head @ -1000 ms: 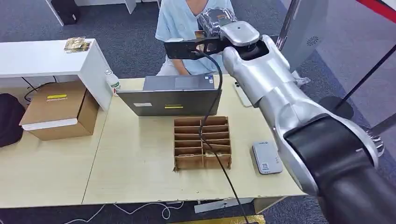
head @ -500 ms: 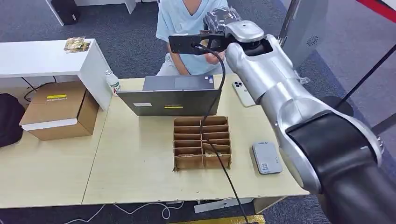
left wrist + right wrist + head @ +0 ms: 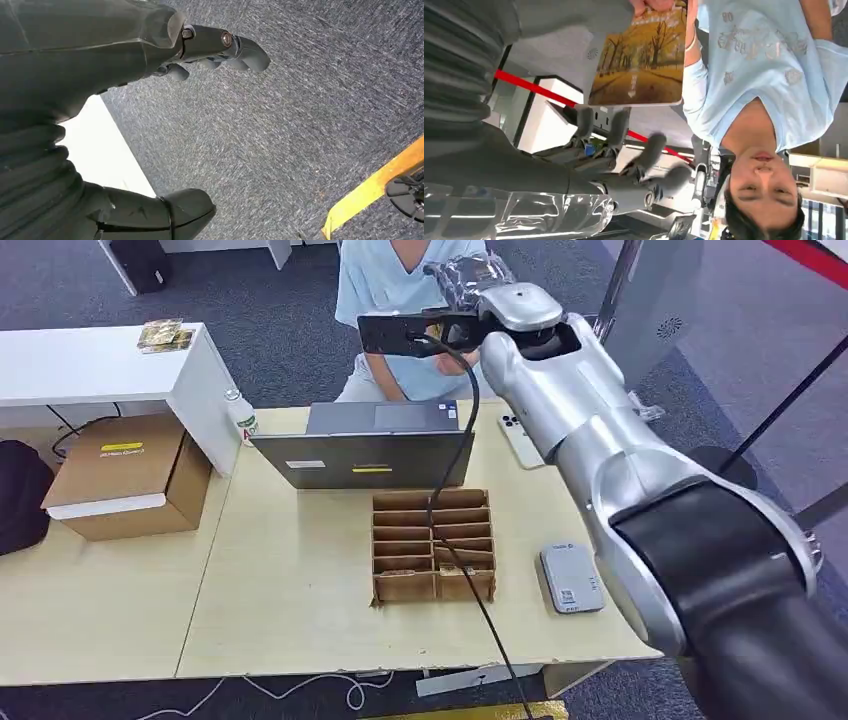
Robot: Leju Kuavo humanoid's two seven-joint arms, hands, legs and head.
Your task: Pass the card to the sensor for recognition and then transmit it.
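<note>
The card (image 3: 644, 60), printed with yellow autumn trees, is up in front of a seated person in a light blue shirt (image 3: 385, 285). My right hand (image 3: 470, 282) reaches out over the laptop toward that person. In the right wrist view my thumb (image 3: 574, 15) lies at one edge of the card and my fingers (image 3: 585, 120) are spread open and blurred, not clamping it. The person's fingers (image 3: 655, 5) grip the same card. The grey sensor (image 3: 571, 578) lies on the table at the front right. My left hand (image 3: 220, 47) hangs over grey carpet, holding nothing.
A cardboard divider box (image 3: 433, 545) stands mid-table in front of an open laptop (image 3: 375, 445). A phone (image 3: 520, 438) lies to the laptop's right. A brown carton (image 3: 125, 475), a bottle (image 3: 242, 416) and a white cabinet (image 3: 100, 360) are at the left.
My right arm has shifted a little right and up, uncovering the phone on the table. The person's hand has come up to the card.
</note>
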